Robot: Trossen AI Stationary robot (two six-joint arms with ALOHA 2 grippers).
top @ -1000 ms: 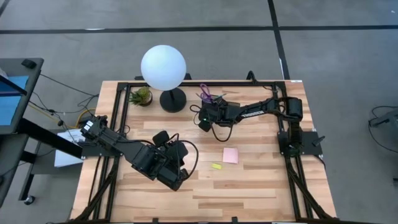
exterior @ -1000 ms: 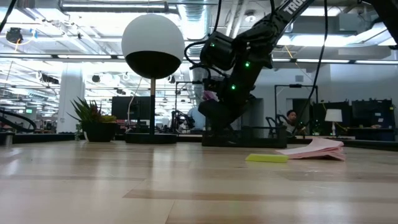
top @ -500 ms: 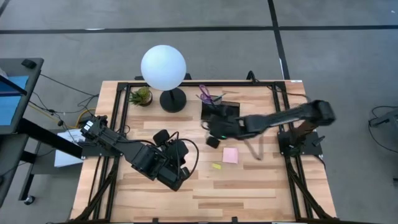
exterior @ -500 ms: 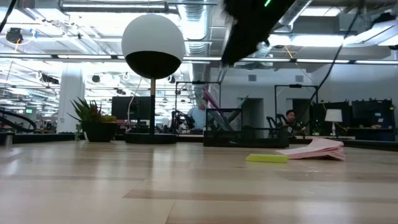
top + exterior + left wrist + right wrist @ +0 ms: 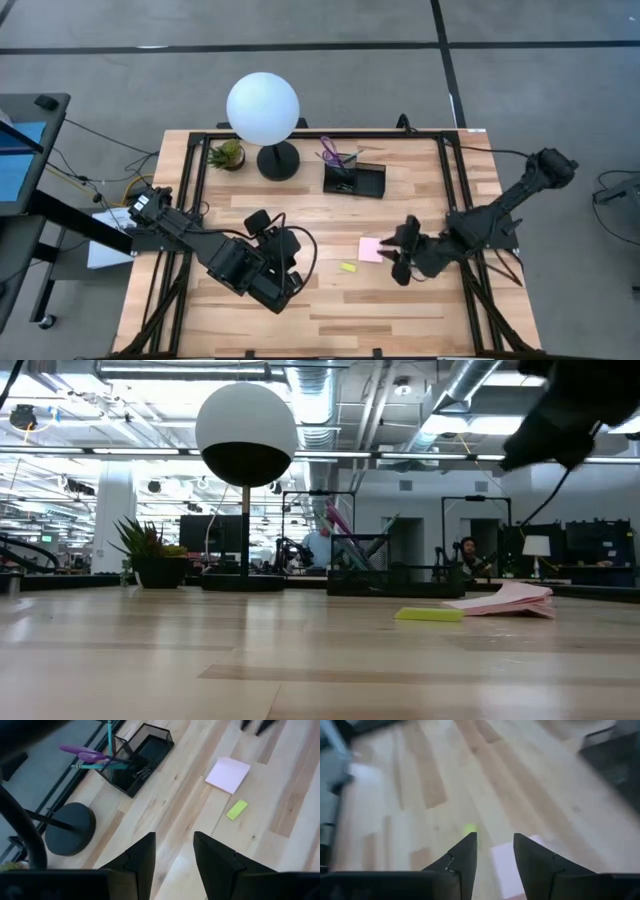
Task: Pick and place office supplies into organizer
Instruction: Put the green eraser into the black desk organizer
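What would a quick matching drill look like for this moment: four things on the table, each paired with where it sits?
Things:
1. pink sticky pad
2. yellow piece
3. scissors
4. potted plant

Places:
A. standing in the organizer
B. far side of the table, beside the lamp base
C. flat on the table, right by the right gripper
D. lying loose on the table between the two arms, left gripper on one side

Pairs: 1-C, 2-D, 3-A, 4-B
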